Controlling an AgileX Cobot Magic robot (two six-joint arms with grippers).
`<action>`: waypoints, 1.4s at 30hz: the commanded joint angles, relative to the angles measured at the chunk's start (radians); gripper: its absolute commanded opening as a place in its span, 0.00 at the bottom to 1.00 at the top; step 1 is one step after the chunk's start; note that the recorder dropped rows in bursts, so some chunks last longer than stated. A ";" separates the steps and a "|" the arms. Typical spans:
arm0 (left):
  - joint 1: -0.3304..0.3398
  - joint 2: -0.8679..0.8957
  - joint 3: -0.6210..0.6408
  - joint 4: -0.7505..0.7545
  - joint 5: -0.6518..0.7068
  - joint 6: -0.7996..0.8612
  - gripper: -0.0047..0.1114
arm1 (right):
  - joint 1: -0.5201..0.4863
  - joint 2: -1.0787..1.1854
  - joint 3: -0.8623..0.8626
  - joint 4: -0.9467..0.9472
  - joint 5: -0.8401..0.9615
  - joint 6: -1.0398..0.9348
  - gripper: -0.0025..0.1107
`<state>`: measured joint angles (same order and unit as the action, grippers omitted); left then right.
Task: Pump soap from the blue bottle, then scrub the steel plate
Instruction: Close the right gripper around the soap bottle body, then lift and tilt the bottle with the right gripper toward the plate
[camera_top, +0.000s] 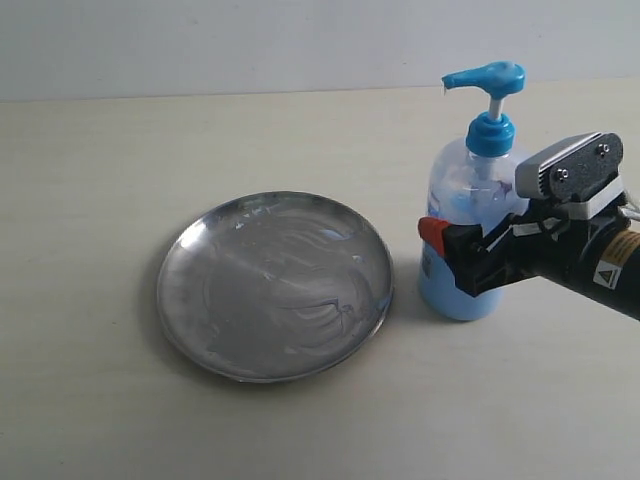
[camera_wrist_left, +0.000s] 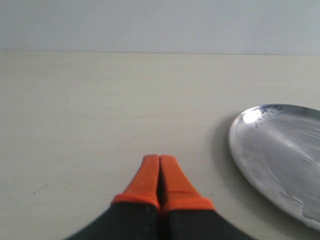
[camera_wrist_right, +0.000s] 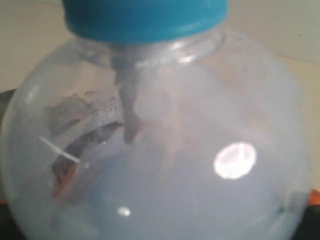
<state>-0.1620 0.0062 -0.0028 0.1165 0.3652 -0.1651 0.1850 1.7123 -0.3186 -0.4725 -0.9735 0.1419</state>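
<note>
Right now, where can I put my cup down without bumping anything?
The table is bare behind the steel plate, to its left, and in front of it. It is crowded on the right: the blue bottle stands close beside the plate, with the right fingers around it.

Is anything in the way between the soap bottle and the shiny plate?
No, nothing I can see. Only bare table lies between the bottle and the plate. The spout points toward the plate's side.
</note>
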 joint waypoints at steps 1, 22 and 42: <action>0.003 -0.006 0.003 0.004 -0.009 -0.004 0.04 | 0.002 -0.002 -0.010 -0.023 -0.034 -0.047 0.02; 0.003 -0.006 0.003 0.004 -0.009 -0.004 0.04 | 0.002 -0.115 -0.065 -0.141 0.093 0.009 0.02; 0.003 -0.006 0.003 0.004 -0.009 -0.004 0.04 | 0.176 -0.119 -0.170 0.010 0.322 -0.074 0.02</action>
<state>-0.1620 0.0062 -0.0028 0.1165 0.3652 -0.1651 0.3364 1.6149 -0.4542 -0.5441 -0.6205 0.1176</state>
